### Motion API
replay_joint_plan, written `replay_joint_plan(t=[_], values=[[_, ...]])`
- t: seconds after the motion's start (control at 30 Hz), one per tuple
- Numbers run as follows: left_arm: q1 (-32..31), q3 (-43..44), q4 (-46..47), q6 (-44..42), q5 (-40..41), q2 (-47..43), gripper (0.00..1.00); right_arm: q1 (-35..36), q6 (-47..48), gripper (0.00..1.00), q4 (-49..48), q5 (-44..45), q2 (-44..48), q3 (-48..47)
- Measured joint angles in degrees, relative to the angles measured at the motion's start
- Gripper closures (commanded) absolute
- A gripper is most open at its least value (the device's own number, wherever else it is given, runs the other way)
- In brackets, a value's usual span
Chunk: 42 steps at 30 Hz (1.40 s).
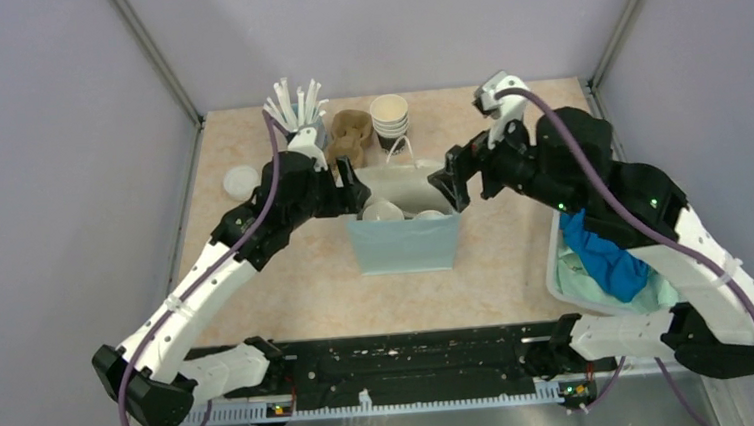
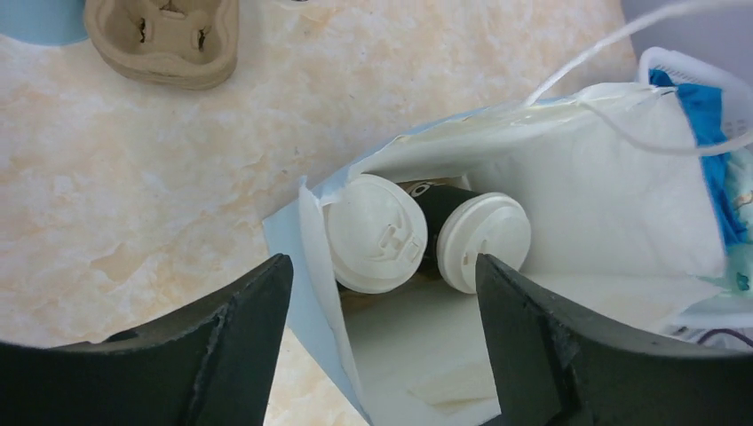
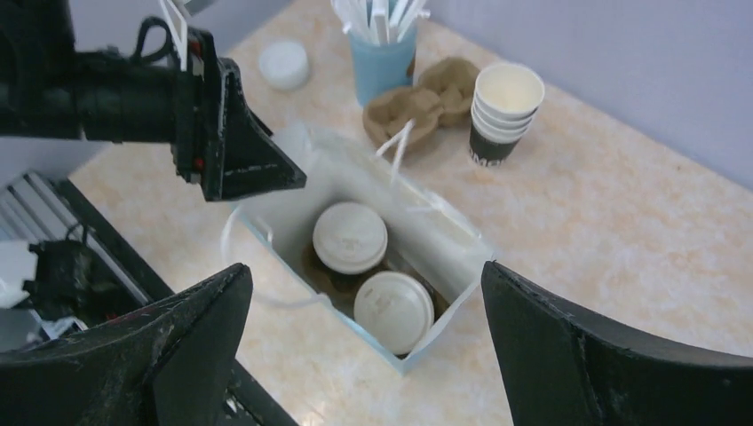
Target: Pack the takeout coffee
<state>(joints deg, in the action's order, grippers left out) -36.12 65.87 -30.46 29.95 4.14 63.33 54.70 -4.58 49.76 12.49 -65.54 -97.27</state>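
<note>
Two small dark brown paper cups with round white plastic lids sit inside the light blue paper bag with its white lining: we count the left cup and the right cup just beside each other in a brown moulded pulp carrier, lids up. Our left gripper hangs over the bag's left rim with its jaws spread and nothing between them (from its wrist camera both lids show in the gap below). Our right gripper hovers over the bag's right rim, jaws at their widest and likewise empty. Behind the bag, on the beige marbled table, we see a light blue cup of white straws, a brown moulded pulp cup carrier and a stack of brown paper cups. One loose white lid lies to the left. Right of the bag stands a white basket holding blue cloth.
</note>
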Motion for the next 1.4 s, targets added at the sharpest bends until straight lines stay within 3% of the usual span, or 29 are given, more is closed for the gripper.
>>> replay_joint_plan(t=[0.07, 0.33, 0.57, 0.73, 0.93, 1.27, 1.4], values=[[0.02, 2.25, -1.16, -0.46, 0.04, 0.50, 0.05, 0.00, -0.52, 0.01, -2.47, 0.63, 1.77, -0.02], [4.55, 22.56, -6.45, -4.70, 1.79, 9.97, 0.01, -0.96, -2.14, 0.01, -6.47, 11.10, 2.32, 1.64], [11.21, 33.27, -5.25, -7.39, 5.42, 21.16, 0.04, -14.14, -5.40, 0.01, -5.35, 7.28, 0.92, 6.51], [12.98, 39.17, -5.18, -12.00, 8.24, 30.58, 0.09, -19.65, -5.20, 0.01, -4.35, 3.28, 0.90, 7.98], [13.31, 41.31, -5.33, -18.36, 11.41, 37.18, 0.26, -24.06, -3.93, 0.01, -3.91, -0.66, 0.28, 9.14], [13.31, 40.59, -4.76, -24.20, 15.65, 39.69, 0.54, -24.50, -2.01, 0.01, -4.07, -2.64, -1.33, 9.16], [13.31, 39.76, -3.48, -25.88, 16.94, 39.85, 0.71, -24.50, -1.90, 0.01, -4.31, -3.15, -1.33, 9.33]])
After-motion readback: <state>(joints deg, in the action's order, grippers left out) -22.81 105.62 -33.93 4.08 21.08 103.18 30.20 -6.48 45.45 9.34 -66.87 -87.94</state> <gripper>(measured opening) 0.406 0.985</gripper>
